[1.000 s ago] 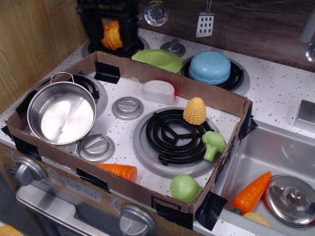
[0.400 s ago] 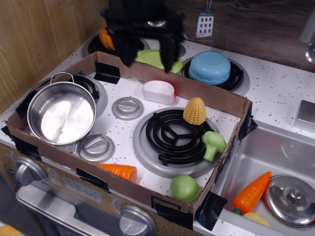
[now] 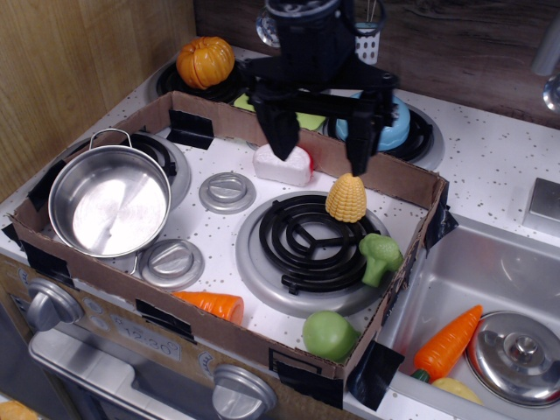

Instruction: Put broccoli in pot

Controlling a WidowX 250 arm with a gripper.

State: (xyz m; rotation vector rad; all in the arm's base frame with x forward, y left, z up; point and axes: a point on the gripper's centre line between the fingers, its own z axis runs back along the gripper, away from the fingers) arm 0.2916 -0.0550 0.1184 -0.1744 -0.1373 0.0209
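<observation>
The broccoli (image 3: 379, 256) is a small light-green toy with a bumpy head, lying at the right edge of the black burner inside the cardboard tray. The pot (image 3: 109, 200) is shiny steel, upright and empty, at the left of the tray. My black gripper (image 3: 321, 149) hangs open and empty over the back of the tray, its fingers spread wide. One finger is above the white toy, the other just behind the corn. It is above and behind the broccoli, and well to the right of the pot.
A corn cob (image 3: 346, 197), a white toy (image 3: 283, 163), a carrot (image 3: 213, 305) and a smooth green ball toy (image 3: 328, 334) lie in the cardboard tray (image 3: 411, 223). A pumpkin (image 3: 205, 61) and a blue bowl (image 3: 398, 122) stand behind. The sink at the right holds a carrot (image 3: 446, 341) and a lid (image 3: 516, 354).
The gripper has moved from the back left, over the pumpkin, rightward and forward to above the back of the tray. The pumpkin is now uncovered. The toys have not moved.
</observation>
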